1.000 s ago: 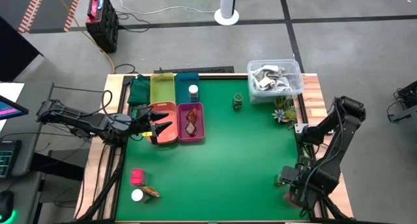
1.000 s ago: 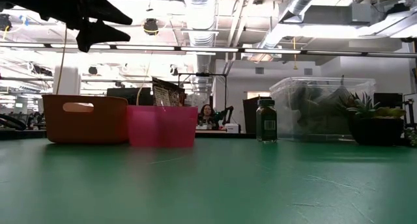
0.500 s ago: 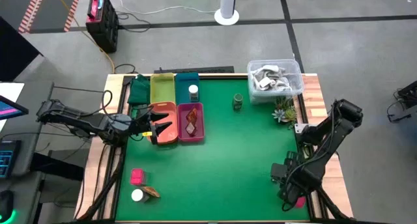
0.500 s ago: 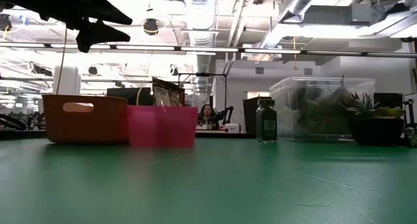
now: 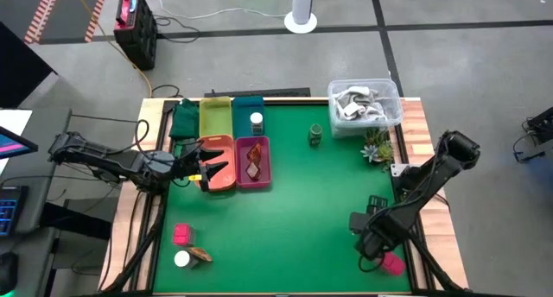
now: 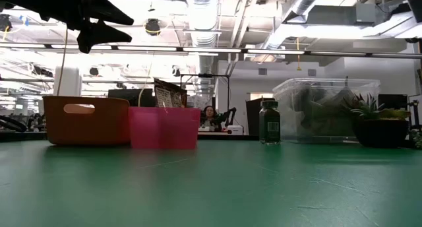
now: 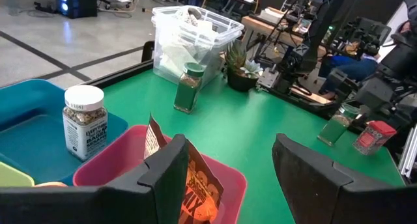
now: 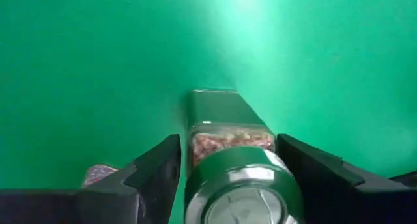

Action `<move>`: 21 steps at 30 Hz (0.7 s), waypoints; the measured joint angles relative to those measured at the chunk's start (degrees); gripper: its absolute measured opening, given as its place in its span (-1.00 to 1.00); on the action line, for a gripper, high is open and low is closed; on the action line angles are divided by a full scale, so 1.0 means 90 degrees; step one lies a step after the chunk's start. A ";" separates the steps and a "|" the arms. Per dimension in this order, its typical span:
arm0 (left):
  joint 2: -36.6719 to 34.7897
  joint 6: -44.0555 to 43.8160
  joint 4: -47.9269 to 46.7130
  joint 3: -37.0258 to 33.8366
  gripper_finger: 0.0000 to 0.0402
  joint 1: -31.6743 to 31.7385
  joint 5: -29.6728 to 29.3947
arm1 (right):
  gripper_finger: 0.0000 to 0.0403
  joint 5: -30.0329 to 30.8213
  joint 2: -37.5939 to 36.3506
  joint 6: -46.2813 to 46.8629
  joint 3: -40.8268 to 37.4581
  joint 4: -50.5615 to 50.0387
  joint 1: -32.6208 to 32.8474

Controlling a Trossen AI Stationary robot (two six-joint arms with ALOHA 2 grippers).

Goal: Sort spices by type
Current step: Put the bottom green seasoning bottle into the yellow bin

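My right gripper [image 5: 363,239] is open near the table's near right corner, pointing down. Its fingers stand on either side of an upright dark green jar [image 8: 229,129] with a silvery cap, also seen in the left wrist view [image 7: 335,125]. A pink-red-capped jar stands beside it. My left gripper [image 5: 207,163] hangs open and empty over the orange tray [image 5: 219,150]. A white-capped jar [image 5: 257,120] stands in the teal tray, and a reddish-brown packet sits in the pink tray. A second green jar [image 5: 315,135] stands on the mat. Another pink-red-capped jar, white-capped jar [image 5: 182,259] and packet lie near left.
A dark green cloth and yellow [image 5: 215,117] and teal [image 5: 248,107] trays line the far left edge, with the pink tray [image 5: 253,180] in front of them. A clear tub [image 5: 365,103] and a spiky plant [image 5: 376,146] stand far right. The green mat's middle [image 5: 302,211] is bare.
My right gripper has moved from the near right corner toward the table's left and a little toward the far edge. In the high view this uncovered the pink-red-capped jar that stood under it. The left arm has kept still.
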 joint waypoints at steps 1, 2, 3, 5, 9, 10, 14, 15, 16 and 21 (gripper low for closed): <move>0.0000 0.0000 -0.0001 0.0000 0.06 0.0000 0.0000 | 0.40 -0.0022 0.0000 -0.0054 0.0000 -0.0006 -0.0006; -0.0001 0.0001 -0.0010 0.0000 0.06 -0.0001 0.0000 | 0.40 -0.0061 0.0000 -0.0084 0.0000 -0.0013 -0.0021; 0.0000 0.0002 -0.0022 0.0000 0.06 -0.0001 0.0001 | 0.39 -0.0100 0.0000 -0.0106 0.0000 -0.0022 -0.0044; 0.0000 0.0002 -0.0049 0.0000 0.06 -0.0001 0.0001 | 0.37 -0.0127 0.0000 -0.0123 0.0000 -0.0028 -0.0080; 0.0000 0.0002 -0.0049 0.0000 0.06 -0.0001 0.0001 | 0.26 -0.0148 0.0000 -0.0126 0.0000 -0.0033 -0.0082; 0.0000 0.0004 -0.0049 0.0000 0.06 -0.0001 0.0001 | 0.21 -0.0175 0.0000 -0.0126 0.0000 -0.0033 -0.0082; 0.0000 0.0004 -0.0068 0.0000 0.06 0.0001 0.0001 | 0.08 -0.0329 -0.0010 -0.0125 0.0010 -0.0031 -0.0085; 0.0000 0.0000 -0.0099 0.0000 0.06 -0.0001 0.0001 | 0.08 -0.0375 -0.0010 -0.0132 0.0010 -0.0034 -0.0099; 0.0000 0.0002 -0.0114 0.0000 0.06 -0.0001 0.0001 | 0.08 -0.0420 -0.0010 -0.0169 0.0010 -0.0038 -0.0133; 0.0000 0.0321 0.0034 0.0000 0.06 0.0001 0.0001 | 0.08 -0.0467 -0.0005 -0.0605 0.0131 -0.0083 -0.0467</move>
